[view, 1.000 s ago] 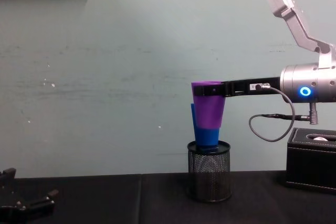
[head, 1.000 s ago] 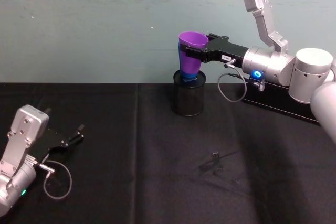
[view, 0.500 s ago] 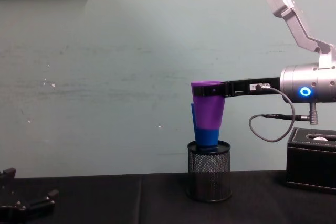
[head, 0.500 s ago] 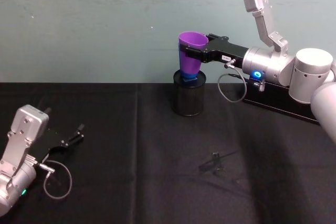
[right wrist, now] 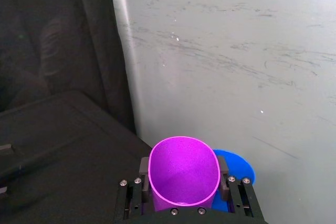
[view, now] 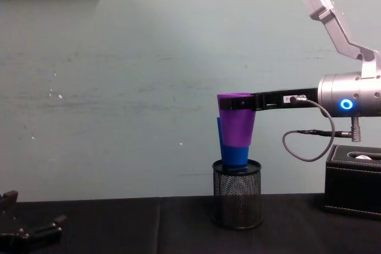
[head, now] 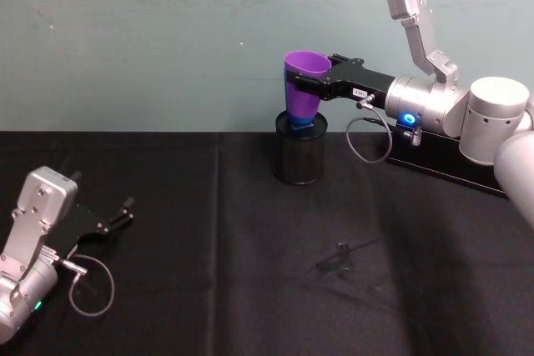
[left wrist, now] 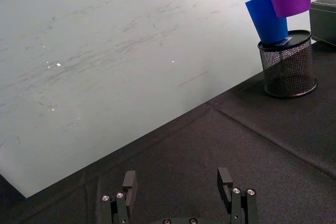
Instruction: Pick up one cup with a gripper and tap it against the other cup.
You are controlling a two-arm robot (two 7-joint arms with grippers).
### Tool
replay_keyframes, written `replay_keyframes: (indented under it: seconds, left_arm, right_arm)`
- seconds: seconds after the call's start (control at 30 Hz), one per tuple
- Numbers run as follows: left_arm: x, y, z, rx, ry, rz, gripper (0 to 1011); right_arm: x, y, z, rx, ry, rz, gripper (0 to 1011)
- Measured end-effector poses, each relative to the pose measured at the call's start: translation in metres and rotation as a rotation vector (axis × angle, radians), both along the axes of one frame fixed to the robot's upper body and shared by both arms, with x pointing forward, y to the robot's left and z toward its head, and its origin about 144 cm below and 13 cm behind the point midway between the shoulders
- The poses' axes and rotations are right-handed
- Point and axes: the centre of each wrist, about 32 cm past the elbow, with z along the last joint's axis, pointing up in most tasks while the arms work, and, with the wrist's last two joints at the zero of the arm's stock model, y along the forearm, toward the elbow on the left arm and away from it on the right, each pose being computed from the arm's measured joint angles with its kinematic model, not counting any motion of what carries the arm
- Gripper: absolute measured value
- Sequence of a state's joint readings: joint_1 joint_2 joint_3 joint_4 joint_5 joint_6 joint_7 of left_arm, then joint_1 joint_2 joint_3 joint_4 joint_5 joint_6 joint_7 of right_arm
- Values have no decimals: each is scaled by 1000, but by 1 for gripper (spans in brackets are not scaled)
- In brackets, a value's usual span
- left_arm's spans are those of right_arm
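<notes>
Left pincer (head: 125,213) parked low on the black surface (head: 250,289), fingers spread wide, nothing in it, well apart from both cups. Mid-frame: black mesh holder (view: 237,206) standing on the surface by the wall, blue cup (view: 234,154) sitting on top of it mouth up, leaning a little. Purple cup (view: 237,126) is held in the air right against it, upright, long axis vertical, its base hanging down beside the blue cup's wall. Contact or a hairline gap, cannot tell. Right pincer (view: 229,104) reaches in level from the right and is clamped across the purple cup just under the rim. In the right wrist view the blue rim lies just to the right of the purple cup, so the tap looks like a short push sideways. Right arm is clearly the nearer one.
</notes>
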State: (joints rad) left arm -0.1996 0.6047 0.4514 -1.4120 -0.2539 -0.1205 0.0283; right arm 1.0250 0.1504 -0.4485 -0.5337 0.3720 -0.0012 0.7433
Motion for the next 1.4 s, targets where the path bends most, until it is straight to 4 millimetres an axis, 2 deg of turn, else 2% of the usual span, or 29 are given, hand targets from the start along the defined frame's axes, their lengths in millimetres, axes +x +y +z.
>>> replay_keyframes:
  seconds: [1.1,1.4]
  left_arm:
    - [0,0,0,0,0,0,1005]
    - [0,0,0,0,0,0,1005]
  right_arm:
    - [-1,0,0,3,-2,1,724]
    - [-11,3,2,19,-2,41,724]
